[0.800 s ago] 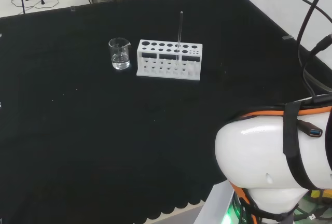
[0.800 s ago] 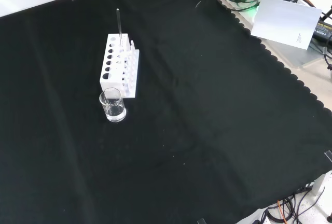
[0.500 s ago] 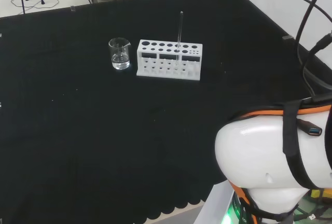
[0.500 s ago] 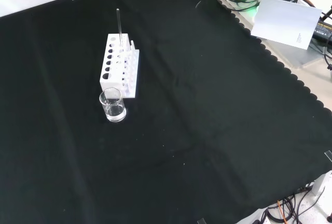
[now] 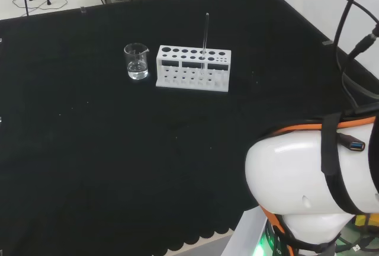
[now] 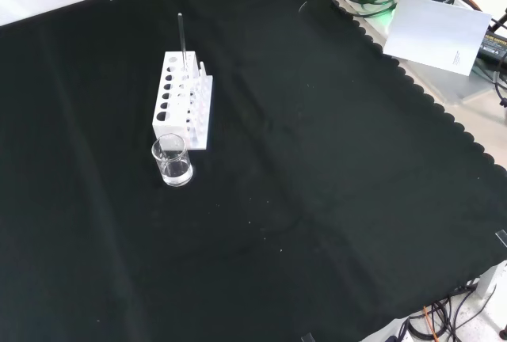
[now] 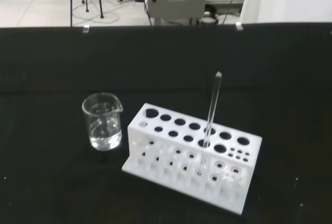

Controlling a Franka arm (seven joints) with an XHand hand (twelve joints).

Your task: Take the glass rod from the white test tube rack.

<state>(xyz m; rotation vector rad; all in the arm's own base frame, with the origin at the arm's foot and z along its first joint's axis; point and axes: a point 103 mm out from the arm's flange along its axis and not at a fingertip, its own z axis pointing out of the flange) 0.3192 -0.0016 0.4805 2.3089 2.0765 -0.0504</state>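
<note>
The approach is judged barely begun: the glass rod point(image 7: 210, 122) stands untouched in the white test tube rack point(image 7: 193, 156), so a pinch near its top is called for, while the robot hand's state cannot be told.

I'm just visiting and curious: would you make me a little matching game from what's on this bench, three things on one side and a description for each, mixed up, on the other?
Things:
1. glass rod
2. beaker
3. test tube rack

Descriptions:
A. white, with rows of round holes
B. thin and clear, standing upright in a hole
C. clear, standing on the black cloth beside the rack

Pairs: 1-B, 2-C, 3-A
</note>
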